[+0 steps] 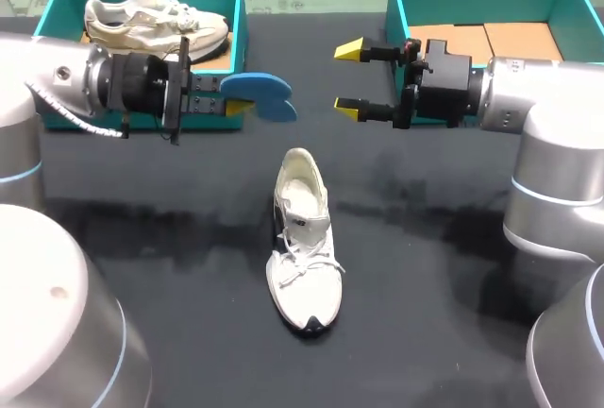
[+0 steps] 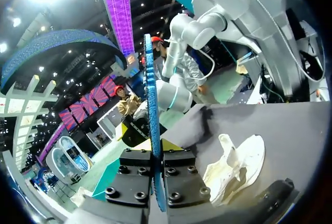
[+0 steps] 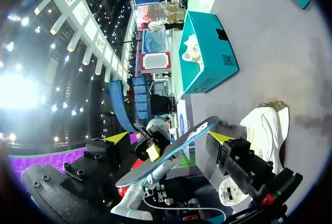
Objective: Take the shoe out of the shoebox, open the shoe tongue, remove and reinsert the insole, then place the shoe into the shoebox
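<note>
A white shoe [image 1: 302, 238] lies on the dark table, toe toward the front edge, tongue pulled open; it also shows beside my left gripper [image 2: 156, 145] as the shoe [image 2: 236, 164]. My left gripper [image 1: 231, 98] hovers above the table, shut on the heel end of a blue insole [image 1: 262, 94], seen edge-on as the insole [image 2: 151, 99]. My right gripper [image 1: 351, 77] faces it, open and a short gap from the insole's free end. In the right wrist view the insole [image 3: 181, 143] lies ahead of my open right gripper [image 3: 168, 137], with the shoe [image 3: 267, 128] under it.
A teal shoebox [image 1: 241, 25] at the back left holds a second pale shoe [image 1: 156, 21]. Another teal shoebox [image 1: 406, 25] at the back right, behind my right arm, shows only its cardboard floor. In the right wrist view the box [image 3: 207, 53] stands beyond the shoe.
</note>
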Available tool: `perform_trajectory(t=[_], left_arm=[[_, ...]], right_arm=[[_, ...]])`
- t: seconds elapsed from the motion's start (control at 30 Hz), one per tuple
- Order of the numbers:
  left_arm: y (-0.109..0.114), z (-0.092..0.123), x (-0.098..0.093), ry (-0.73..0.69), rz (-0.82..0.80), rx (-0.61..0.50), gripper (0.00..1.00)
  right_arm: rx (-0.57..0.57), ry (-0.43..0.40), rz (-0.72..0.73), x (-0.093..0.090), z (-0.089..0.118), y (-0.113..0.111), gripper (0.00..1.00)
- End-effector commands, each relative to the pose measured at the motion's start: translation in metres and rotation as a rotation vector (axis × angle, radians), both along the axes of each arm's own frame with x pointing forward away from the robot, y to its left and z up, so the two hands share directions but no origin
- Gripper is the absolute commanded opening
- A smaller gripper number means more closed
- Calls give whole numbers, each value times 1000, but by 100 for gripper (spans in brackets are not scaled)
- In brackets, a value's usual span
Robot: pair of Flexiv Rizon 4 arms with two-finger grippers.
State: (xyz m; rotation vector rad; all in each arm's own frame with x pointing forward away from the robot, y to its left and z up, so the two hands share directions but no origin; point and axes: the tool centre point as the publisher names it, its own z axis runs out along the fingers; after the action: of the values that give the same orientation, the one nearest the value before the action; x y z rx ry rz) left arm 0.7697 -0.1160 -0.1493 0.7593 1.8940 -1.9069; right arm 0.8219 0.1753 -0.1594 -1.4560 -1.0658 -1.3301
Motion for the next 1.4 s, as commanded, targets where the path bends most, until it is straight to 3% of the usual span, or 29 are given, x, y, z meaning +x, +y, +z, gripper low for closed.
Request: perform_trajectory(t=[0.03, 0.3, 0.33, 0.7, 0.83, 1.03, 1.2, 1.4], left_arm=[[11, 11, -9, 259, 78, -14, 0], [18, 23, -23, 602, 140, 23, 0], [17, 23, -27, 551, 135, 55, 0], [17, 23, -27, 551, 135, 55, 0], [16, 14, -14, 894, 154, -71, 0], [7, 5, -16, 1099, 168, -98, 0], [-1, 3, -15, 1395, 175, -116, 0], [-1, 4, -13, 1379, 163, -72, 0]], right_arm=[[-3, 1, -1, 0, 0, 1, 100], [-3, 1, -1, 0, 0, 1, 100], [-3, 1, -1, 0, 0, 1, 100], [-3, 1, -1, 0, 0, 1, 100], [-3, 1, -1, 0, 0, 1, 100], [-3, 1, -1, 0, 0, 1, 100], [-3, 1, -1, 0, 0, 1, 100], [-3, 1, -1, 0, 0, 1, 100]])
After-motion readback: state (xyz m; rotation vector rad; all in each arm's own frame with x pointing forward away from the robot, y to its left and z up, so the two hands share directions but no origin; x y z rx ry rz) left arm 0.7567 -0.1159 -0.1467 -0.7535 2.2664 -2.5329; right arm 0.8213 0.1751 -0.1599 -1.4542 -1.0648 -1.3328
